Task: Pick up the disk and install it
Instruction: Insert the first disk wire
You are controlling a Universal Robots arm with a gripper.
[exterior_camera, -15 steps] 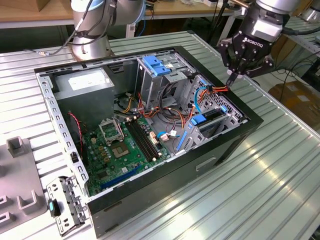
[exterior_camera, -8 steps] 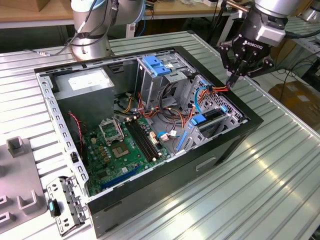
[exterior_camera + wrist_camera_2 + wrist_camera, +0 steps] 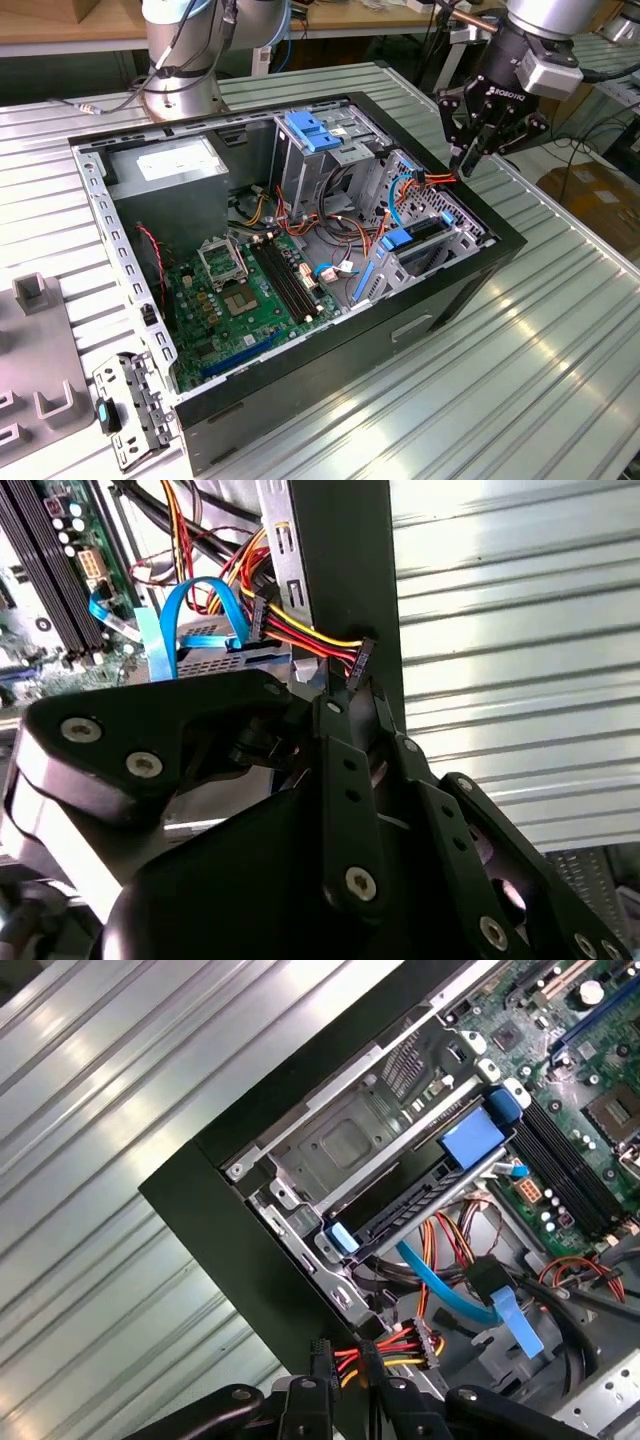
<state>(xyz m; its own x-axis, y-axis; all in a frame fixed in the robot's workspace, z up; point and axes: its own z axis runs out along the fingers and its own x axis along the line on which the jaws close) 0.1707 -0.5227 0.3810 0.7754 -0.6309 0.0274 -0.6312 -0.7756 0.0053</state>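
Fingers (image 3: 340, 750) around power plug (image 3: 358, 658), blue-railed disk (image 3: 408, 1206)

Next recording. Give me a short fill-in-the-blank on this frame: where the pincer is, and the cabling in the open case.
1. The pincer is at the rim of the computer case, on the exterior view's ____ side.
2. In the second wrist view, the pincer is part open around a black connector whose wires are red, black and ____.
3. The flat cable looping inside the case is ____.
4. The case lies open with its motherboard facing ____.

Missing words: right; yellow; blue; up
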